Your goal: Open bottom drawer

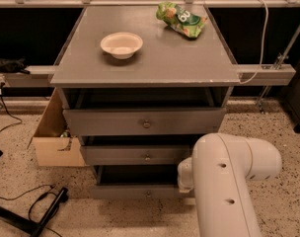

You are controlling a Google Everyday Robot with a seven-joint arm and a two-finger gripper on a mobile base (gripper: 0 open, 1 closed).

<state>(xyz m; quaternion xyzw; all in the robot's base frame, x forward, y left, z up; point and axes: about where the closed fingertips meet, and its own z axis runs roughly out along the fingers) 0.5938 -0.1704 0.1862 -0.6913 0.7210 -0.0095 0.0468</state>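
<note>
Drawer fronts on the grey cabinet (145, 65) number three, and each shows a dark gap above its top edge, so all three stand partly pulled out. The bottom drawer (135, 191) is the lowest front, just above the speckled floor, with its small round knob (148, 194) at centre and a band of dark interior exposed behind it. The task therefore appears to be under way but not complete, since more travel looks available. The middle drawer (132, 155) and top drawer (140, 121) do not overhang it, which leaves access to the knob from the front and from above. The white arm (229, 181) accordingly comes in from the lower right of the camera view, with its rounded joint housing beside the right end of the bottom drawer. The gripper is visible; it is just left of this housing, near the drawer's right side. It is shut, but whether it holds or touches anything cannot be determined. On the cabinet top rest a shallow bowl (121, 44) and a green snack bag (181, 19), well apart. Both sit back from the front edge, so a smooth pull should not disturb them. A cardboard box (54, 137) stands against the cabinet's left side, and a black cable (41, 206) lies on the floor to the left, away from the drawer's path.
</note>
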